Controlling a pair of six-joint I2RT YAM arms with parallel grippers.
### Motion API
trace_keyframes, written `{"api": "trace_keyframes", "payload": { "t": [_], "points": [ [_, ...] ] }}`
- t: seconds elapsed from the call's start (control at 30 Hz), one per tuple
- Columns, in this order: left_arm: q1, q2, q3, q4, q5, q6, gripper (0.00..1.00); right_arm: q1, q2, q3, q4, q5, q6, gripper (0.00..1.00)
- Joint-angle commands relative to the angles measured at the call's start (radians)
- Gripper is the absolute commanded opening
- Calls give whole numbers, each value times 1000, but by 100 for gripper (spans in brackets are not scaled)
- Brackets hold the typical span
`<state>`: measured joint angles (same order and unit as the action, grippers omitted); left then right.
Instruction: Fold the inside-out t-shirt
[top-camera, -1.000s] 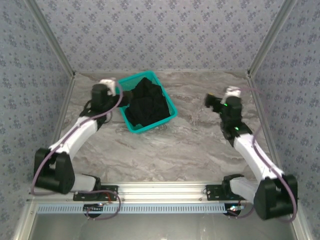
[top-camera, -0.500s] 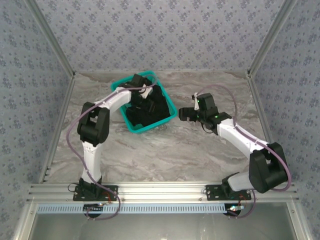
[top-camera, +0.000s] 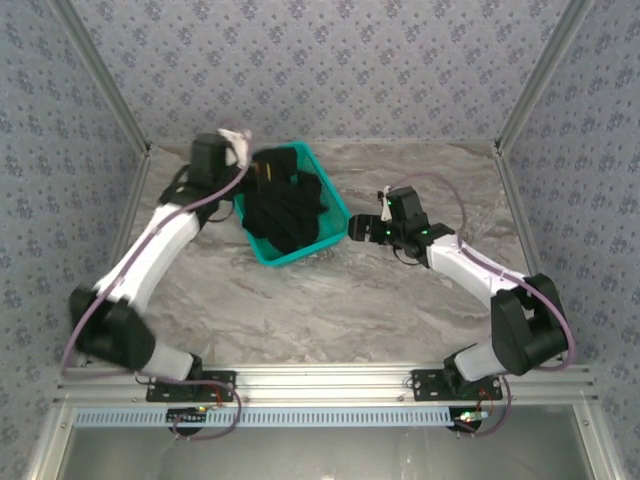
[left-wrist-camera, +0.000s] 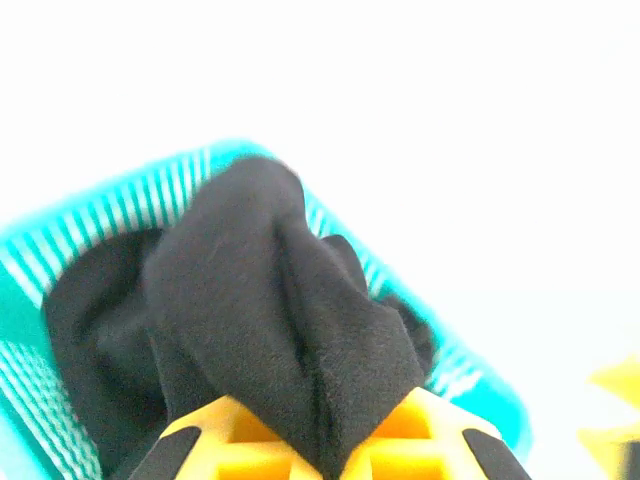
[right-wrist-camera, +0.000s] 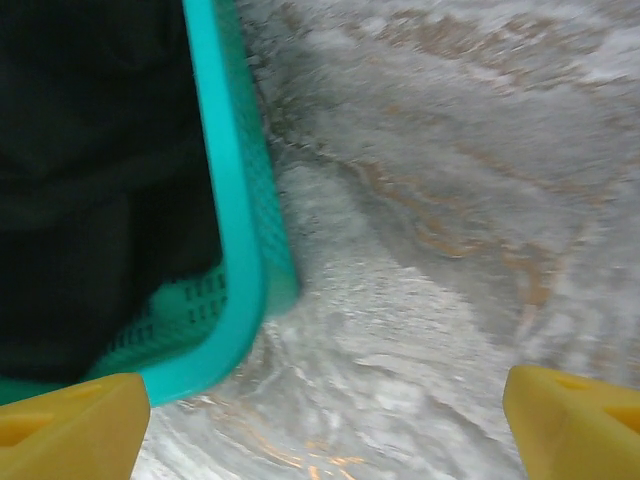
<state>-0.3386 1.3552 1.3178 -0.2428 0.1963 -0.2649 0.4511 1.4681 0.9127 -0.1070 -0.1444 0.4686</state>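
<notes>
The left gripper pinches a fold of the black t-shirt, heaped in the teal basket near the worktop's far left corner, while the right gripper hovers spread wide just beside the basket's right side.

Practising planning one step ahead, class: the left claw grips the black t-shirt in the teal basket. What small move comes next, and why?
Probably raise the left claw straight up: it is shut on a fold of the t-shirt, whose bulk lies in the basket; folding needs it out.
</notes>
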Motion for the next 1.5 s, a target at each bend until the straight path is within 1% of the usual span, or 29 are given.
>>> {"api": "trace_keyframes", "payload": {
  "t": [0.0,0.07,0.13,0.2,0.3,0.33,0.37,0.43,0.47,0.53,0.57,0.63,0.7,0.77,0.87,0.93,1.0,1.1,1.2,1.3,1.33,1.37,1.43,1.47],
  "points": [
    [1,-123,0,281,-114,-56,0,25,57,27,126,-88,148,91],
    [1,-150,36,280,-165,-39,0,39,101,50,157,-84,200,88],
    [1,-168,75,284,-221,-14,0,57,158,90,167,-55,233,79],
    [3,-168,144,274,-276,27,0,84,224,135,190,-18,269,67],
    [4,-137,272,260,-305,90,0,129,325,219,244,50,329,53],
    [5,-126,314,247,-306,105,0,147,369,263,257,69,334,51],
    [5,-114,361,239,-306,120,0,168,423,350,253,87,340,49],
    [6,-86,434,226,-290,138,0,203,539,516,262,56,340,47],
    [6,-69,478,206,-278,138,0,221,618,622,237,50,340,47],
    [6,-35,555,160,-254,139,0,248,740,796,243,6,325,49],
    [6,-21,588,144,-248,135,0,255,793,893,216,-41,327,51],
    [6,2,625,126,-232,138,0,257,886,1029,223,-143,328,58],
    [6,31,694,93,-221,142,0,249,926,1084,236,-223,347,65],
    [5,62,747,58,-194,135,0,229,893,1037,241,-258,317,72],
    [-14,113,800,21,-135,102,0,183,732,836,239,-246,229,80],
    [-66,151,819,5,-114,108,0,140,603,693,207,-231,170,82],
    [-129,204,834,-8,-98,113,0,86,461,551,90,-165,67,83],
    [-186,299,859,-46,-67,98,0,-21,249,357,-63,-29,-27,83],
    [-216,378,868,-85,-84,110,0,-158,29,177,-162,62,-76,83],
    [-231,444,879,-136,-63,118,0,-263,-161,87,-239,131,-136,83],
    [-234,463,875,-151,-66,123,3,-284,-206,75,-255,143,-151,84],
    [-235,484,868,-166,-76,117,13,-303,-246,66,-268,142,-161,84],
    [-234,538,862,-215,-92,121,41,-316,-287,60,-278,123,-167,85],
    [-232,568,862,-246,-129,129,53,-313,-285,61,-280,95,-168,85]
  ]
}}
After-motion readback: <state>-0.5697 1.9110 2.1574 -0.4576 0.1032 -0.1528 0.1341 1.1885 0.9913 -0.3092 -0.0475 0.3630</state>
